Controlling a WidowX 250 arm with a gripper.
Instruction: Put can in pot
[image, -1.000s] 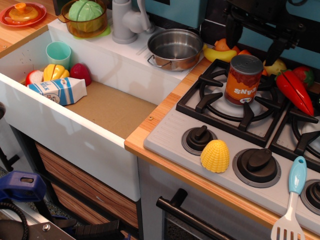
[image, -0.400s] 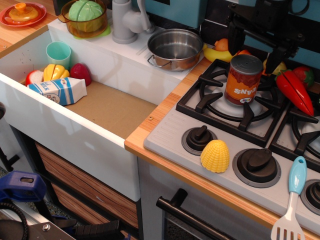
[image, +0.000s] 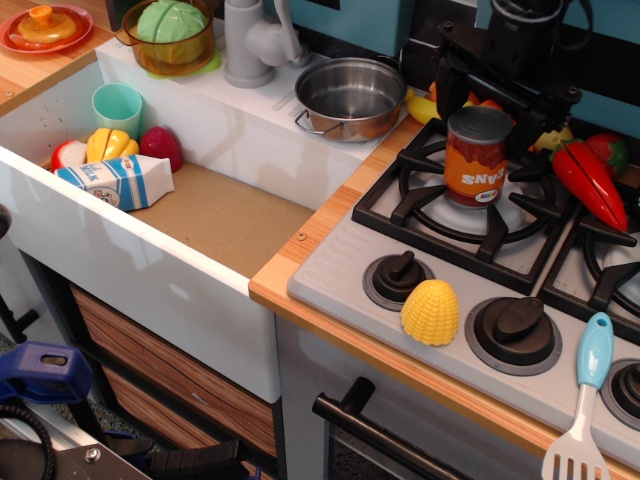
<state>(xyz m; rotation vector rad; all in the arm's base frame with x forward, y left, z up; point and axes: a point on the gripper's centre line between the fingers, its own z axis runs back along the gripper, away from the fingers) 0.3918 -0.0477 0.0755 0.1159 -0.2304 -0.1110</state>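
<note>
The can (image: 477, 160), with a silver top and an orange-red label with white letters, stands on the left stove grate (image: 440, 215). My black gripper (image: 487, 110) comes down from the top right and its fingers (image: 446, 88) sit on either side of the can's upper part, closed against it. The can leans slightly left. The shiny steel pot (image: 345, 120) with loop handles sits empty on the white ledge to the left of the stove, about a hand's width from the can.
A grey faucet (image: 250, 40) and an amber bowl with a green vegetable (image: 172, 35) stand left of the pot. A red pepper (image: 590, 180), banana (image: 428, 105), yellow corn (image: 431, 312) and blue spatula (image: 585, 395) lie around the stove. The sink (image: 220, 215) holds a milk carton, cup and toy food.
My gripper has moved down and left around the can. The can has shifted slightly left and a little up from where it stood.
</note>
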